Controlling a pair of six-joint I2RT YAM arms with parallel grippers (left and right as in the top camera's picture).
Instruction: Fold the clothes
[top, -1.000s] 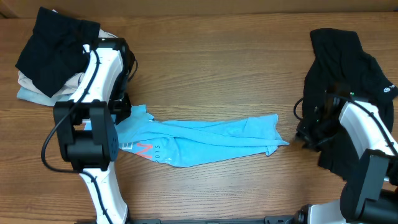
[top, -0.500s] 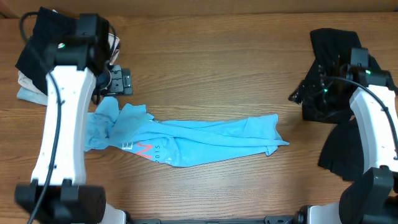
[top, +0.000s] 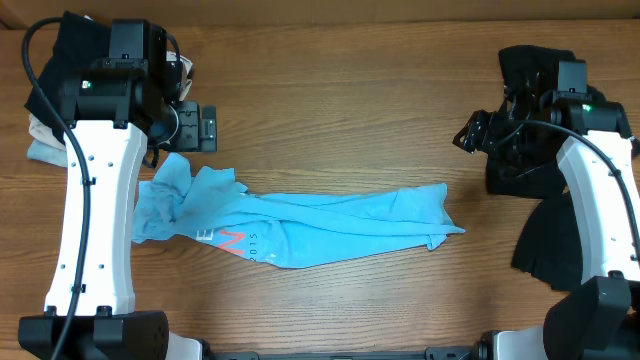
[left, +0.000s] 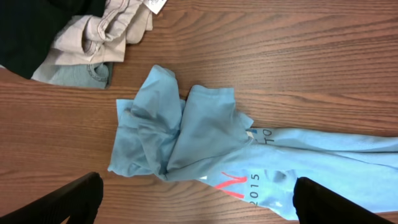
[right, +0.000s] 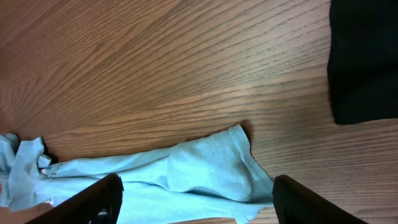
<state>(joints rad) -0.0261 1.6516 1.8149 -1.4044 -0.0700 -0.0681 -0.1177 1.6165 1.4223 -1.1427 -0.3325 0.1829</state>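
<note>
A light blue T-shirt (top: 300, 228) lies crumpled in a long strip across the middle of the wooden table, bunched at its left end, with red and dark print showing. It also shows in the left wrist view (left: 186, 134) and the right wrist view (right: 186, 174). My left gripper (top: 195, 127) hangs open and empty above the table, up and right of the shirt's bunched end; its fingers frame the left wrist view (left: 199, 199). My right gripper (top: 468, 135) is open and empty, raised behind the shirt's right end, and shows in the right wrist view (right: 196, 196).
A pile of black, beige and pale clothes (top: 70, 90) lies at the back left, seen also in the left wrist view (left: 93, 37). A black garment (top: 555, 230) lies along the right edge, seen also in the right wrist view (right: 364, 59).
Both arms have lifted off the shirt and swung toward the back of the table and up. The left gripper let go of the shirt's left end, which now lies bunched on the table.
</note>
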